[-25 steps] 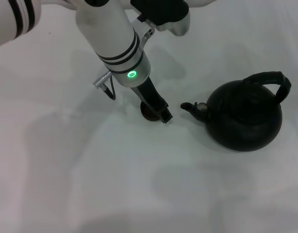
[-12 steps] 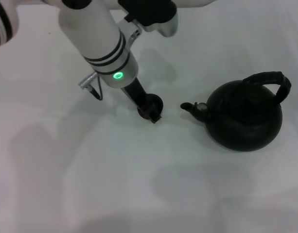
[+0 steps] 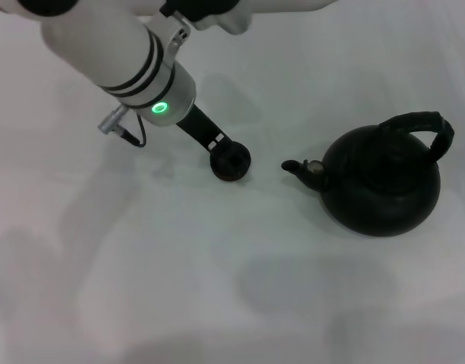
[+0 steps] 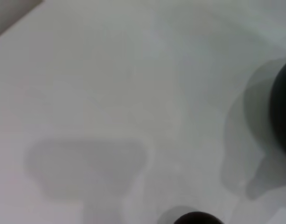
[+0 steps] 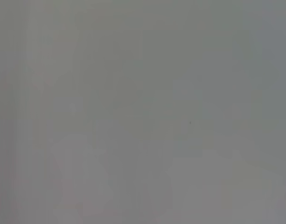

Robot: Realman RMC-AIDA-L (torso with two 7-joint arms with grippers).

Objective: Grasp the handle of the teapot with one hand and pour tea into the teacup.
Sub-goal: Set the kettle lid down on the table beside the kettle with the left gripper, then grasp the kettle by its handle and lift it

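The teapot (image 3: 384,186) is a round matte black pot standing on the white table at the right of the head view. Its handle (image 3: 423,123) arches over the top and its spout (image 3: 296,167) points left toward the teacup (image 3: 230,161). The teacup is small and dark and stands on the table a short gap from the spout. My left gripper (image 3: 215,142) is just behind and to the left of the cup, at its rim. In the left wrist view the teapot's dark edge (image 4: 283,107) and the cup's rim (image 4: 196,218) show. No tea is visible. The right gripper is out of view.
The white table (image 3: 217,288) spreads all round the two objects, with only soft shadows on it. My left arm (image 3: 118,45) reaches in from the upper left. The right wrist view shows only blank grey.
My left arm has drawn back to the left and away from the teapot. The teacup, half hidden by the gripper before, now shows mostly clear on the table. The teapot has not moved.
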